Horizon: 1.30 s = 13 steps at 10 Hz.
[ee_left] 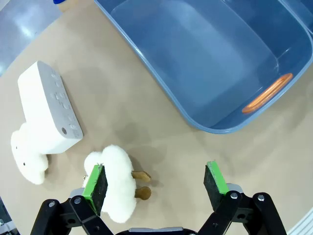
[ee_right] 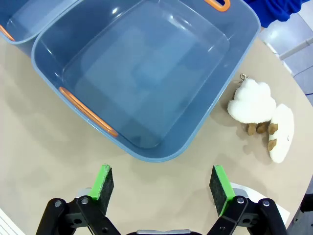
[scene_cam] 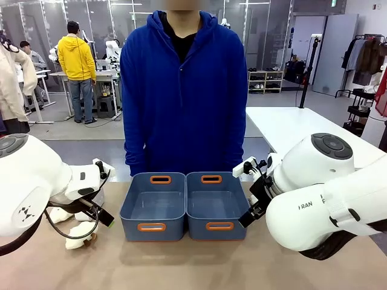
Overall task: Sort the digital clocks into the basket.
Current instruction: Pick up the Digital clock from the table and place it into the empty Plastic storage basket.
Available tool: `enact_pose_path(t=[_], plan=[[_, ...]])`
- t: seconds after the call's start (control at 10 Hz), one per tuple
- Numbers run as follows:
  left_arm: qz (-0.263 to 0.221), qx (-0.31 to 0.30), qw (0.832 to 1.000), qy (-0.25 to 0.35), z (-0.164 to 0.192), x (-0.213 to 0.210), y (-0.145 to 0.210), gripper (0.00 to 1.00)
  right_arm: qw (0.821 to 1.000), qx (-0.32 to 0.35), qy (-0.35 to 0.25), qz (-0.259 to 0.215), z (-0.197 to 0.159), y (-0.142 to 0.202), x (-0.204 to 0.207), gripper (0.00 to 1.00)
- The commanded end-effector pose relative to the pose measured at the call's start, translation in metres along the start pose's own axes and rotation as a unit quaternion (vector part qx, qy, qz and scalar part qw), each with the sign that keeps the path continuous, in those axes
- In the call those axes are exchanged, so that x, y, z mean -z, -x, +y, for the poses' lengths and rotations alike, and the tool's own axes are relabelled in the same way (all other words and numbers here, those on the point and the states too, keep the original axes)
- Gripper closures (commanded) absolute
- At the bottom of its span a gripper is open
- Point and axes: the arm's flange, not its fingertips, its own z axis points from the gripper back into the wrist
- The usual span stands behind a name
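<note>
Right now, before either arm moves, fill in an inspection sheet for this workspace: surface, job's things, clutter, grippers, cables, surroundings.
Surface: beige table, no spills seen.
Job's things: left basket and right basket side by side, both empty; two digital clocks on the table outside them, one near each gripper.
Clutter: white plush toys by the left clock; more plush near the right basket.
Grippers: left gripper and right gripper both open, holding nothing.
Cables: black cable looping under the left wrist.
Surroundings: person in a blue hoodie at the far side; white table behind.
</note>
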Motion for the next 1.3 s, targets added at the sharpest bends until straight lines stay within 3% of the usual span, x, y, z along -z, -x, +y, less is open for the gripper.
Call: enact_pose_path(t=[0.0, 0.2, 0.3, 0.6, 0.8, 1.2], plan=[[0.0, 0.0, 1.0, 0.0, 0.0, 0.0, 0.0, 0.0, 1.0, 0.001, 0.0, 0.0, 0.0, 0.0, 0.0, 0.0], [0.0, 0.0, 1.0, 0.0, 0.0, 0.0, 0.0, 0.0, 1.0, 0.0, 0.0, 0.0, 0.0, 0.0, 0.0, 0.0], [-0.003, 0.02, 1.0, 0.023, 0.006, -0.033, -0.026, 0.0, 0.999, -0.038, -0.024, 0.002, 0.001, -0.03, -0.031, 0.0], [-0.018, -0.005, 0.986, 0.166, 0.04, -0.123, -0.058, 0.0, 0.993, -0.001, -0.118, -0.008, -0.03, -0.071, -0.099, 0.0], [-0.071, -0.092, 0.958, 0.264, 0.083, -0.164, -0.046, 0.0, 0.979, 0.072, -0.187, -0.045, -0.066, -0.067, -0.129, 0.0], [-0.084, -0.073, 0.977, 0.184, 0.118, -0.233, 0.017, 0.0, 0.984, 0.092, -0.131, -0.084, -0.104, -0.009, -0.196, 0.0]])
